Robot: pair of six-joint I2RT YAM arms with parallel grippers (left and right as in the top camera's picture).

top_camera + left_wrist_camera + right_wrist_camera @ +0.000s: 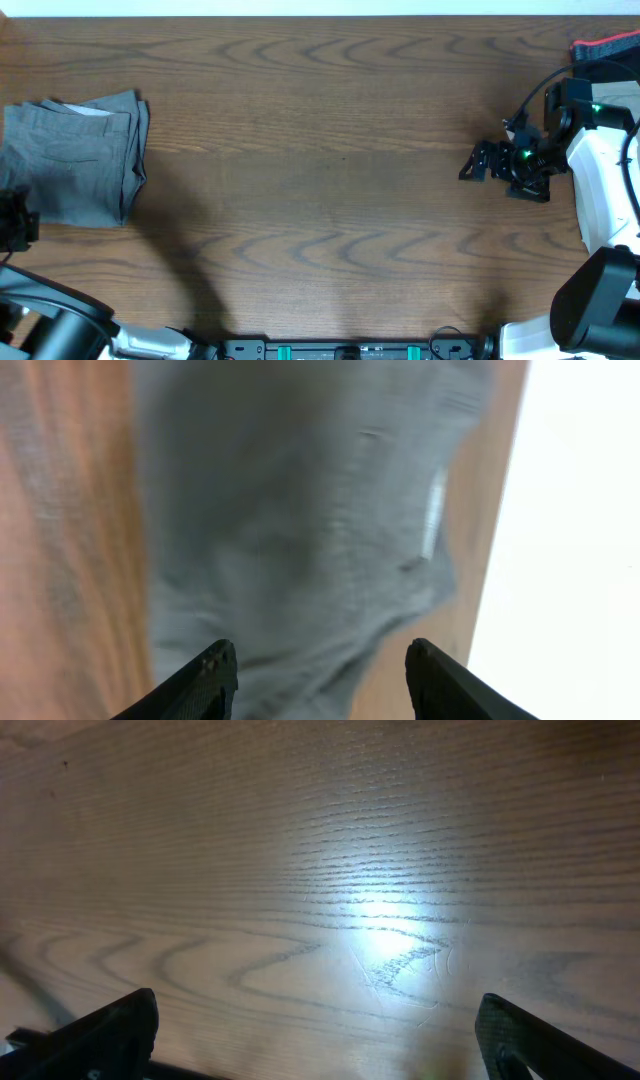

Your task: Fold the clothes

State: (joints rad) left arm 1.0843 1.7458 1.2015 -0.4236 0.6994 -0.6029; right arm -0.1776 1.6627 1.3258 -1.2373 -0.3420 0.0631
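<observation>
The grey-green shorts [78, 155] lie folded in a compact stack at the table's far left edge, a white label showing at the top. In the left wrist view the shorts [300, 510] fill the middle of the frame, blurred. My left gripper [318, 672] is open and empty, hovering over the shorts' near edge; in the overhead view only a dark part of it [14, 222] shows at the left edge. My right gripper [478, 162] is open and empty above bare wood at the right; its fingers [315, 1030] frame only the table.
The brown wooden table [330, 150] spans the view. The table's edge and a white floor [580, 510] show right of the shorts in the left wrist view. A red-and-black object [605, 47] sits at the top right corner.
</observation>
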